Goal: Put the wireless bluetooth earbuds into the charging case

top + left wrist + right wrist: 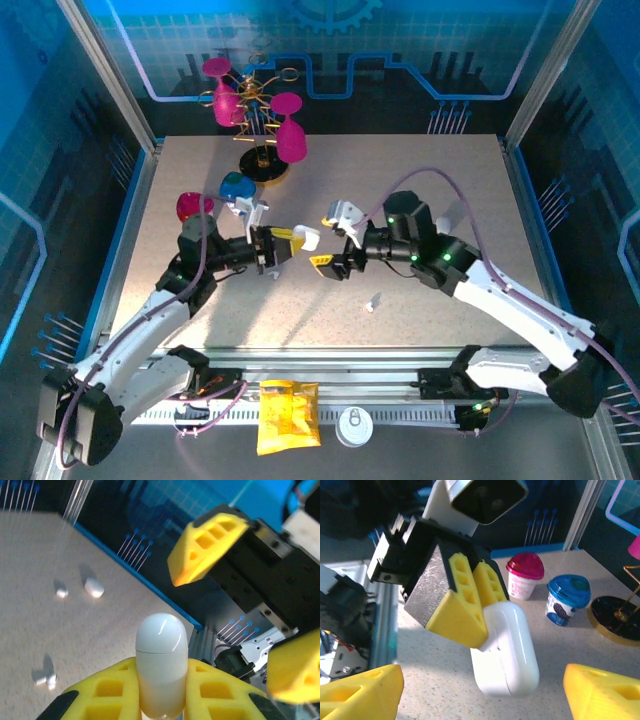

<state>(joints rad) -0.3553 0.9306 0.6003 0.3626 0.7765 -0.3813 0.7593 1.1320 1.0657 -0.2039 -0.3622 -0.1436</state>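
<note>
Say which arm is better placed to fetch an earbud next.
Likely right: the right gripper is open and empty with an earbud lying nearby; the left gripper is shut on the case.

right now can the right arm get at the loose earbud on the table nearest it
Probably yes: the right gripper is open and empty, and the earbud lies on bare table just nearside of it. The left gripper, shut on the charging case, sits clear of that path.

On my speckled tabletop (350, 170) I see a small white earbud (373, 302), a pink-lidded cup (195, 207), a blue-lidded cup (236, 186) and a black-based gold stand (262, 165).
</note>
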